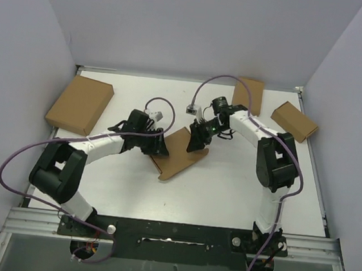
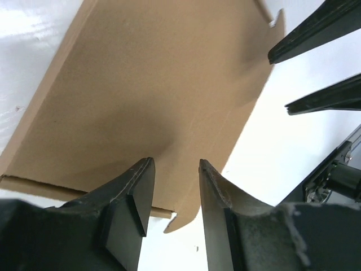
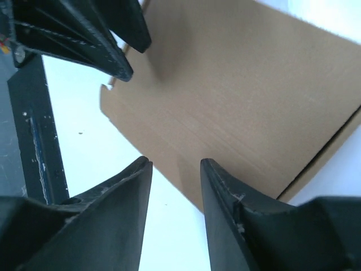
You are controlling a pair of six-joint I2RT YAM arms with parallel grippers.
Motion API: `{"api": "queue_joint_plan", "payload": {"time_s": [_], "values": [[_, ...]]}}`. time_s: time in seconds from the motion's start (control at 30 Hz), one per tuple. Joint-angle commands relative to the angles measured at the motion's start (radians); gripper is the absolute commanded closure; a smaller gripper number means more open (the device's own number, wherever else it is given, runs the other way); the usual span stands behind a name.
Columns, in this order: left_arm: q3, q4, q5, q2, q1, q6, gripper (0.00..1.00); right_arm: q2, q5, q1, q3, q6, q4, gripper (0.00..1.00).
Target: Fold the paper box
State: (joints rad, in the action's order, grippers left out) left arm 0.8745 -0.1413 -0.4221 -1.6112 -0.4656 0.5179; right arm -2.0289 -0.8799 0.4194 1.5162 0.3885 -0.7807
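Folding: I think I'm well along; box looks closed but for the lid's front flap.
Box: middle of table.
Left gripper: my fingers apart, holding nothing, over box edge.
Right gripper: apart, empty, other side.
Next: I probably pinch a flap.

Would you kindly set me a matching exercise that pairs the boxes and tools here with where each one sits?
Things:
1. paper box
2. large box
3. left tool
4. right tool

Places:
A. by the left edge of the table
B. in the middle, between both tools
C. at the paper box's right side, jaws apart
D. at the paper box's left side, jaws apart

Pairs: 1-B, 2-A, 3-D, 4-C
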Motion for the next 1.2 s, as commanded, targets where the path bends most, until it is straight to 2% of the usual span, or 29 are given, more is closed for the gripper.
{"api": "queue_joint_plan", "payload": {"time_s": [0.0,0.1,0.17,0.33,0.43,0.63,0.83,1.0,1.17], "values": [[0.077,-0.008,0.052,0.189,-0.007,0.018,0.63,0.175,-0.153,-0.052,-0.045,-0.024,0.114,0.56],[0.027,0.014,0.108,0.316,-0.009,0.046,0.58,0.191,-0.165,-0.086,-0.104,-0.090,0.220,0.50],[-0.030,0.029,0.142,0.402,-0.010,0.061,0.51,0.169,-0.162,-0.105,-0.108,-0.148,0.272,0.47],[-0.263,0.143,0.193,0.613,-0.001,0.160,0.16,0.052,-0.122,-0.136,-0.041,-0.266,0.306,0.47],[-0.405,0.195,0.215,0.723,0.025,0.255,0.04,-0.014,-0.109,-0.158,0.005,-0.294,0.289,0.47],[-0.494,0.177,0.227,0.809,0.057,0.342,0.02,-0.096,-0.134,-0.179,0.030,-0.326,0.282,0.48],[-0.536,0.231,0.221,0.760,0.070,0.409,0.03,-0.141,-0.155,-0.181,0.026,-0.368,0.295,0.53],[-0.569,0.296,0.224,0.724,0.071,0.451,0.04,-0.171,-0.167,-0.190,0.018,-0.401,0.308,0.62],[-0.580,0.343,0.218,0.666,0.070,0.467,0.05,-0.189,-0.178,-0.193,0.019,-0.406,0.301,0.64]]}}
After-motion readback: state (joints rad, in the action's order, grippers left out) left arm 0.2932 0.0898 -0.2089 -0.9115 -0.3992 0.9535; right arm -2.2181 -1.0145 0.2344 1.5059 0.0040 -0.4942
